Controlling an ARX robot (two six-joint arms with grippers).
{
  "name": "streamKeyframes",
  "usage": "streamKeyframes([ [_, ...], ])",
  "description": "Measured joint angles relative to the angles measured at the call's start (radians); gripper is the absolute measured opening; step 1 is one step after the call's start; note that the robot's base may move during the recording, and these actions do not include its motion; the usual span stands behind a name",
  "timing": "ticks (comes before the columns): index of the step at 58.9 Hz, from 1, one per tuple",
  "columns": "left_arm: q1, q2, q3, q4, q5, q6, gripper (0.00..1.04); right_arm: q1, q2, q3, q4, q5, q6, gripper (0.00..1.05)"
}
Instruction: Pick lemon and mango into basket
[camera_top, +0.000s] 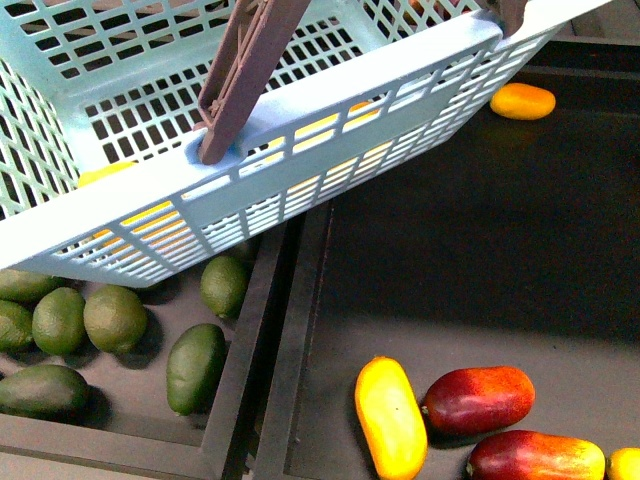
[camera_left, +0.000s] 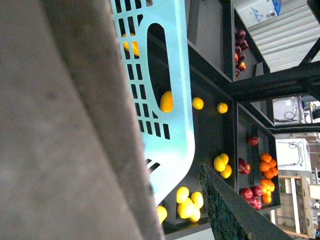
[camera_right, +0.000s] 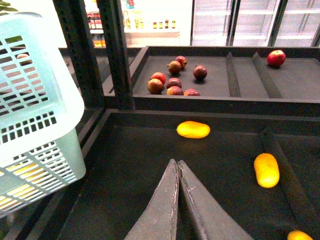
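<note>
Yellow-orange mango (camera_right: 193, 129) just beyond the right tool (camera_right: 176, 164), its tips pressed together.

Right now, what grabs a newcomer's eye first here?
The turquoise basket dominates: tilted, filling the upper left of the front view, with yellow fruit showing through its slats. Below it, dark green avocados lie in the left tray; in the right tray, a yellow mango lies beside two red mangoes. In the right wrist view, the right gripper is shut and empty above a dark tray.
</note>
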Motion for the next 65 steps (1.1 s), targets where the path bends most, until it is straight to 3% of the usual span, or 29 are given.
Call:
streamKeyframes([
  [65, 0.0, 0.0, 0.0, 0.0, 0.001, 0.0, 0.29, 0.0, -0.414, -0.139, -0.25, 0.0, 0.0, 0.02],
])
